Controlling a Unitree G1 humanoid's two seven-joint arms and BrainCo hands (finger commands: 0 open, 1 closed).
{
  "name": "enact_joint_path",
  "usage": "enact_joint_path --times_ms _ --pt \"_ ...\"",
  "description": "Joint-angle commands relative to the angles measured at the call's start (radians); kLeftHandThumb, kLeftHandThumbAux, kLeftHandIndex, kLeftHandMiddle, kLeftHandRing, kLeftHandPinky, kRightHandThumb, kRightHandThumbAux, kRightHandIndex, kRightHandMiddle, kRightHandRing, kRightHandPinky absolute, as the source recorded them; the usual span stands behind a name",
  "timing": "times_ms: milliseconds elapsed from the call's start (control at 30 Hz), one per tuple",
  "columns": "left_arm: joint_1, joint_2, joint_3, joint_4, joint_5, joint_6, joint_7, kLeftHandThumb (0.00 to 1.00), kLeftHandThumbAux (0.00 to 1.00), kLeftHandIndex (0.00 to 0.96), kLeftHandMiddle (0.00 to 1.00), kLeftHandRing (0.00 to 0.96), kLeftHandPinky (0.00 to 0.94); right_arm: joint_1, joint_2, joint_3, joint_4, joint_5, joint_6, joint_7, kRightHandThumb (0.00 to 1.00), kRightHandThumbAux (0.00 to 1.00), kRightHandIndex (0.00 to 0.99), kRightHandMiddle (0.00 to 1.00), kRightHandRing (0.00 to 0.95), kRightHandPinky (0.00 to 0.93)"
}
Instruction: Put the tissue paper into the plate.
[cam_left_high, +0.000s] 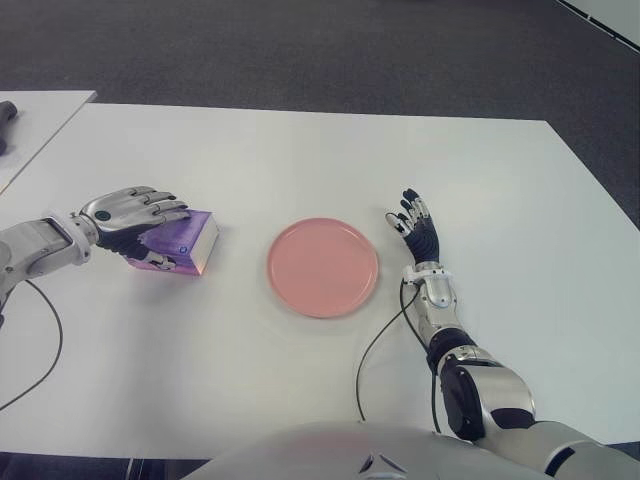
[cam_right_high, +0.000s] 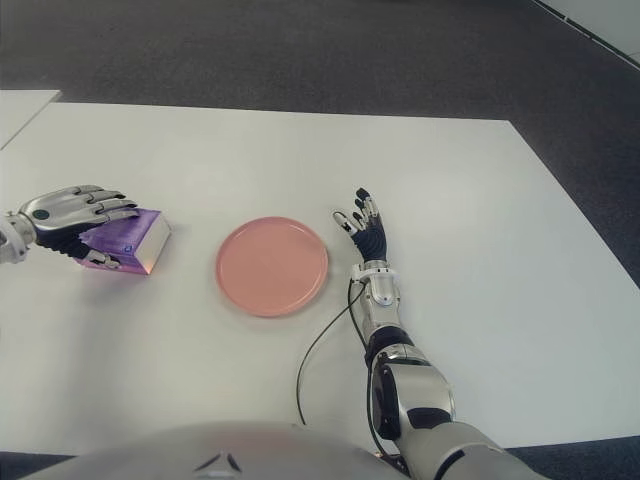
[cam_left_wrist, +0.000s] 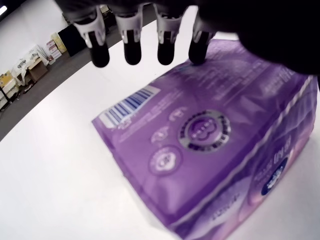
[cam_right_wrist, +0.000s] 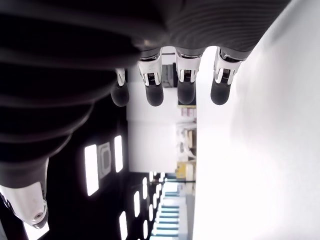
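From the head view, my left hand (cam_left_high: 135, 215) is draped over the purple tissue pack (cam_left_high: 185, 240), which sits on the white tabletop (cam_left_high: 300, 150) left of the pink plate (cam_left_high: 322, 267). My right hand (cam_left_high: 415, 228) shows right of the plate, fingers spread, holding nothing. Left wrist view: one fingertip touches the pack, the others hover, no firm grip.

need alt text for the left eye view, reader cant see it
A humanoid robot's left hand covers the top of a purple tissue pack on a white table, left of an empty pink plate. Its right hand shows just right of the plate, fingers spread and holding nothing.
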Motion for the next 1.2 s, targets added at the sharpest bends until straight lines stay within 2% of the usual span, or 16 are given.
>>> enact_joint_path --times_ms 33,667,1200 --pt "0.009 -0.018 -0.024 0.012 0.009 0.006 -0.012 0.413 0.121 0.0 0.0 0.0 0.0 0.068 0.007 -0.006 0.045 0.004 0.053 0.004 0.048 0.587 0.0 0.0 0.0 0.0" --pt "0.022 -0.045 -0.054 0.042 0.013 0.018 0.03 0.379 0.12 0.0 0.0 0.0 0.0 0.075 0.006 -0.011 0.037 0.004 0.049 0.011 0.048 0.587 0.0 0.0 0.0 0.0" --pt "0.006 -0.094 -0.111 0.129 0.045 0.078 0.12 0.338 0.148 0.0 0.0 0.0 0.0 0.079 0.003 -0.013 0.031 0.006 0.049 0.016 0.048 0.587 0.0 0.0 0.0 0.0"
